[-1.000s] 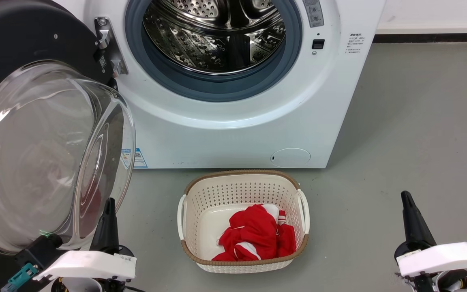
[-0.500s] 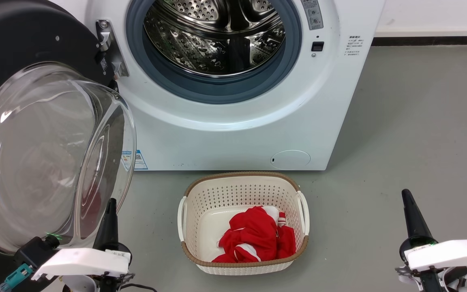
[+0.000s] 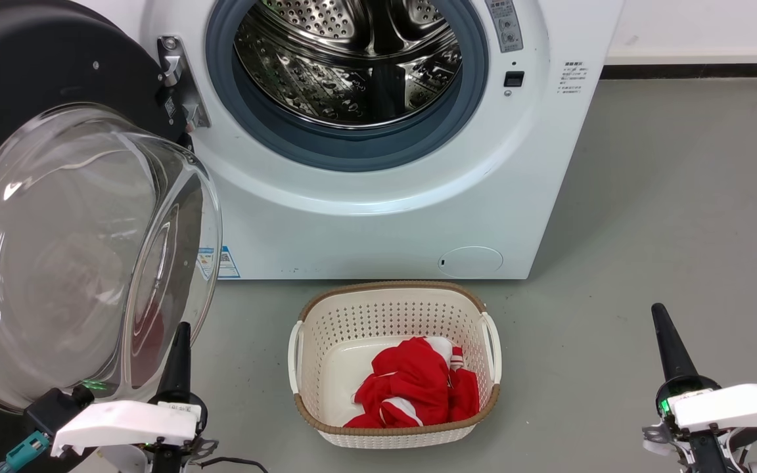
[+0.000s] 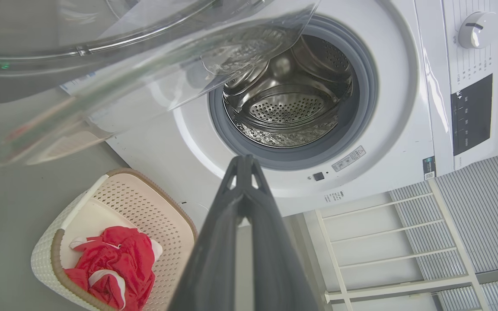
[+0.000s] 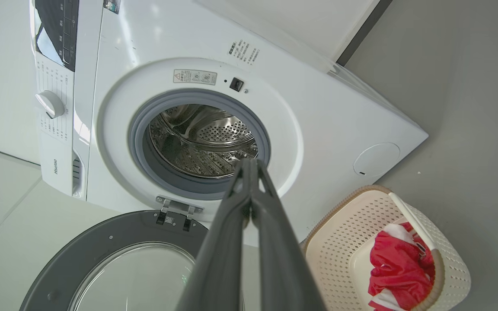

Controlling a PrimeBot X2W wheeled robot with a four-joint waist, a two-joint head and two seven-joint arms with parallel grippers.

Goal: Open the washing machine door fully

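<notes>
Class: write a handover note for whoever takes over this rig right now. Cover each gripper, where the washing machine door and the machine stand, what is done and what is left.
Left gripper: shut, empty, low beside the door's glass bowl; the left wrist view shows it apart from the glass.
Right gripper: shut, empty, low at the right, away from the machine.
Washing machine door: swung wide on its hinge, to the left of the washing machine; drum uncovered.
Done: door unlatched and opened wide.
Left: check that it is at its stop, which the pictures do not settle; if not, push it further, probably with the left gripper.
</notes>
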